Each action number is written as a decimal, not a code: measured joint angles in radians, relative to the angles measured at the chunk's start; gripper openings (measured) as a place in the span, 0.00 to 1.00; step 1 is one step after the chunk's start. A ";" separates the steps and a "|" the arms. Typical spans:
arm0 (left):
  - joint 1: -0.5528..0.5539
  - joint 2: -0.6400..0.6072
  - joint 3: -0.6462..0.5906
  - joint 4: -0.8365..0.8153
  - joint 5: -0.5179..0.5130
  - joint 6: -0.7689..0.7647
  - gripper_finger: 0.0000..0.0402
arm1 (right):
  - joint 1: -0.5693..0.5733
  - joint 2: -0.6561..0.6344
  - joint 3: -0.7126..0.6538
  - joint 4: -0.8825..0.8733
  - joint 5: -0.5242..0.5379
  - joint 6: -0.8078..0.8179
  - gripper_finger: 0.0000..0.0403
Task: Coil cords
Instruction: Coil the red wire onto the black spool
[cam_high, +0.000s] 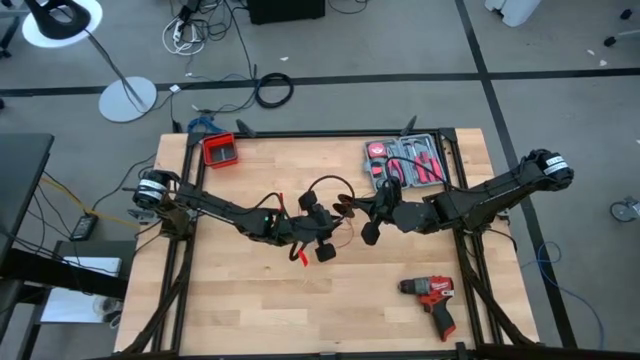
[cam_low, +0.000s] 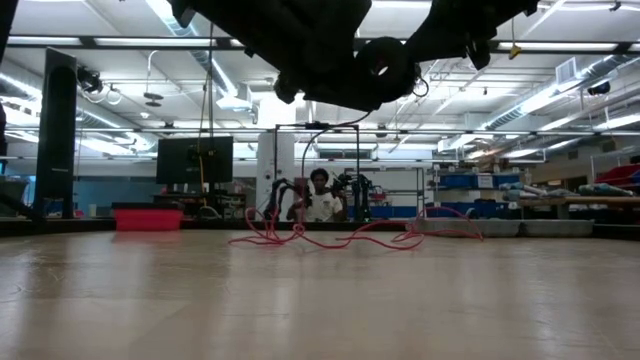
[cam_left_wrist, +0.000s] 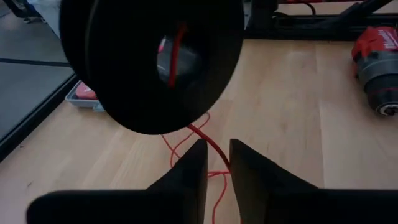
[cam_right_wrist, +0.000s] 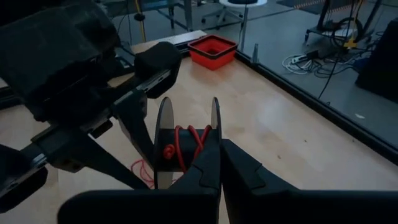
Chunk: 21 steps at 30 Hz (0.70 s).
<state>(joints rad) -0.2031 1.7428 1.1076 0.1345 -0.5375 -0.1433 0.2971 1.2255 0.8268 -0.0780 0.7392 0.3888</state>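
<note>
Right claw (cam_right_wrist: 219, 163), closed, holds a black spool (cam_right_wrist: 186, 149) wound with red cords (cam_right_wrist: 186, 144); left claw (cam_left_wrist: 217, 163) slightly open.

Both arms reach in twd bench centre, raised above the surface, wrists nearly meeting mid-bench. Your left tool (cam_left_wrist: 216, 168) w/ fingers a narrow gap apart, nothing clamped between them in the left wrist view. Your right tool (cam_right_wrist: 221, 163) has fingers pressed together, closed on a flange of the spool facing it. Left arm comes from the left edge, right arm from the right edge.
</note>
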 joint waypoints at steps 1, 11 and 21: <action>0.000 0.000 0.000 -0.005 0.000 0.000 0.18 | 0.001 0.000 0.000 0.000 0.001 0.000 0.00; 0.000 0.000 0.000 -0.134 -0.002 -0.075 0.17 | 0.003 0.000 0.000 0.002 0.006 -0.001 0.00; -0.007 0.000 0.001 -0.204 -0.021 -0.074 0.17 | 0.003 -0.001 0.000 0.004 0.006 -0.017 0.00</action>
<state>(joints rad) -0.2098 1.7428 1.1084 -0.0695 -0.5585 -0.2178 0.2996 1.2247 0.8268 -0.0745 0.7448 0.3717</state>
